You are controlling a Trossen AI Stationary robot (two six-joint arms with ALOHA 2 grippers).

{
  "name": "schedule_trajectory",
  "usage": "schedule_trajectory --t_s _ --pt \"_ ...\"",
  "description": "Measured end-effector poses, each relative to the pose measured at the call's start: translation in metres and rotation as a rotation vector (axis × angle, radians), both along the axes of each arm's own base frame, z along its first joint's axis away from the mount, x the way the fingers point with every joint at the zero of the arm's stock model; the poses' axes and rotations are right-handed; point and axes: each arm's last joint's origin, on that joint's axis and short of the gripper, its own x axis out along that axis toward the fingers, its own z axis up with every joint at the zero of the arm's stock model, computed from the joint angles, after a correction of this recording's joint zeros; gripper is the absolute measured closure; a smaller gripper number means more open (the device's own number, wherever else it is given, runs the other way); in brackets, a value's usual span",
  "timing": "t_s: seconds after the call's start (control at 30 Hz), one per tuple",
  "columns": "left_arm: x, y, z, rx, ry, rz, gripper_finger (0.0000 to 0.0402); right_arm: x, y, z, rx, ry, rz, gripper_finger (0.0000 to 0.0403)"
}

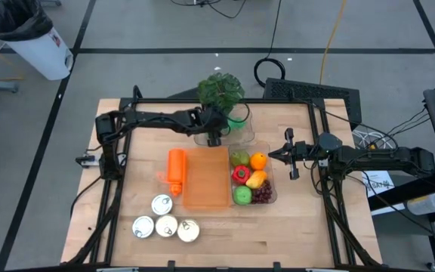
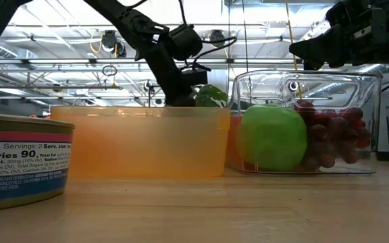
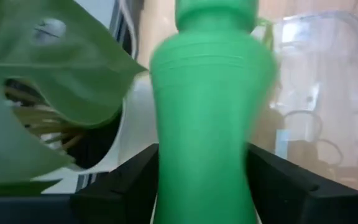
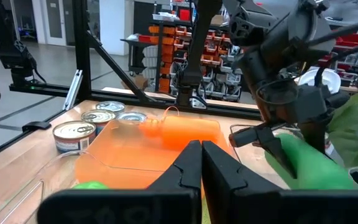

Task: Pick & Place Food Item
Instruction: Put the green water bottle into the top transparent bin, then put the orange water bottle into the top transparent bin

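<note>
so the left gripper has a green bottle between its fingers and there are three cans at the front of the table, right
Nearly. The left gripper does have the green bottle between its fingers, as the left wrist view shows. But the high view shows four cans at the front of the table, not three: one sits by the orange bottle and three lie in a row below it.

Bright, even light falls from ceiling strips overhead, glaring white behind the low view. Shadows on the table [image 1: 293,227] are soft and short. Up close, the green bottle [image 3: 204,118] and leaf [image 3: 48,81] are blurred, and the near can [image 2: 19,162] is soft. The clear box [image 2: 316,88] glints.
</note>
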Motion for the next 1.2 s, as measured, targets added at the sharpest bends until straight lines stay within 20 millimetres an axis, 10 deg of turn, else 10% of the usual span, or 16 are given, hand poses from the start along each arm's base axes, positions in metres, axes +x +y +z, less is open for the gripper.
schedule_trajectory --t_s 0.37,0.8,1.2 --pt "-0.005 -0.007 0.011 0.066 0.005 0.114 0.0098 0.000 0.000 0.000 0.000 0.001 0.000 0.0403" --pt "-0.079 -0.059 0.119 -0.130 -0.253 0.334 0.0101 0.000 0.000 0.000 0.000 0.001 0.000 0.0403" --pt "-0.116 -0.110 0.080 -0.468 -0.128 0.690 0.0087 0.000 0.000 0.000 0.000 0.001 0.000 0.0403"
